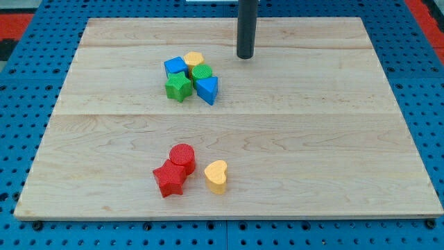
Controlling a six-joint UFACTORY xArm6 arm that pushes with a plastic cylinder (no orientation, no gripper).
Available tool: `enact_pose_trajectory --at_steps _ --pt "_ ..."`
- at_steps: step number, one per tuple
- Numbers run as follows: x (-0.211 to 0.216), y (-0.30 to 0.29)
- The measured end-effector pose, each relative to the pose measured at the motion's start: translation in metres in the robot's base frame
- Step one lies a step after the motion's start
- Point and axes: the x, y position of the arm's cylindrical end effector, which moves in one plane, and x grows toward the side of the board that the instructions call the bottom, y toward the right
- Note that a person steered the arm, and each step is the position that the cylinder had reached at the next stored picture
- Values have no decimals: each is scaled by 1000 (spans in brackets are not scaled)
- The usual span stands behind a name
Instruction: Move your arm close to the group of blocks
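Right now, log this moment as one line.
my tip: upper right of cluster, apart | cluster: blue cube, yellow block, green cylinder, green star, blue triangle

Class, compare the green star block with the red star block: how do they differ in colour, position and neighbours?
The green star sits nearer the view's top, packed among four blocks; the red star lies near the view's bottom, touching only the red cylinder. My tip is much closer to the green star. Both are star-shaped.

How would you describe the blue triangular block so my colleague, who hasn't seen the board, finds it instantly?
Start at the wooden board and find the tight cluster of five blocks in its upper middle, down-left of my tip. The blue triangular block sits at that cluster's lower right edge, beside the green cylinder. It alone is wedge-shaped; the blue cube lies opposite.
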Motion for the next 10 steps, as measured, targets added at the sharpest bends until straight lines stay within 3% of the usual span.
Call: enact_pose_trajectory --at_steps 8,10 --pt "-8 10" --pt "-1 45"
